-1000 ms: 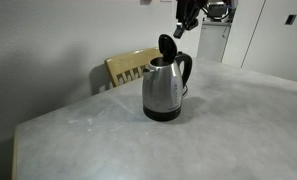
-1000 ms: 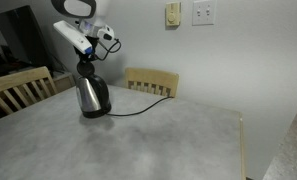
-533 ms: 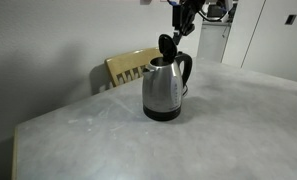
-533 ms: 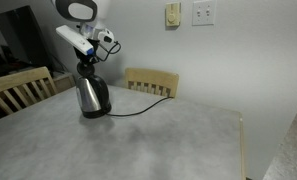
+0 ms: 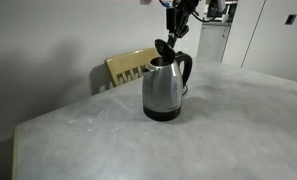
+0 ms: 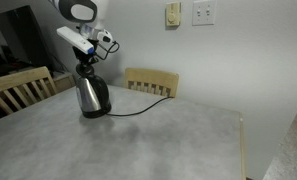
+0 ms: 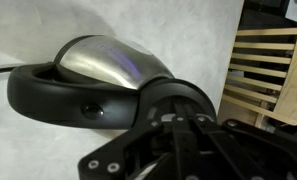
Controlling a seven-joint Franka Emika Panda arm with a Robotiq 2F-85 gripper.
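the steel kettle (image 5: 163, 90), black at handle and base, stands upright on the grey table (image 5: 223, 130) near a wooden chair (image 5: 123, 68), its black lid (image 5: 165, 47) tipped up (inside hidden). the claw (image 5: 174, 30) pushes against the lid, closed on nothing.

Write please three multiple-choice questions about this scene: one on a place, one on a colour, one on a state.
1. Where does the kettle stand?
A) on the table
B) on a shelf
C) in a sink

2. What colour is its handle?
A) red
B) black
C) white

3. How is its lid?
A) shut
B) lying on the table
C) raised

Answers: 1 A, its base rests on the grey tabletop; 2 B, the handle is dark against the steel body; 3 C, the lid stands tilted up over the opening.
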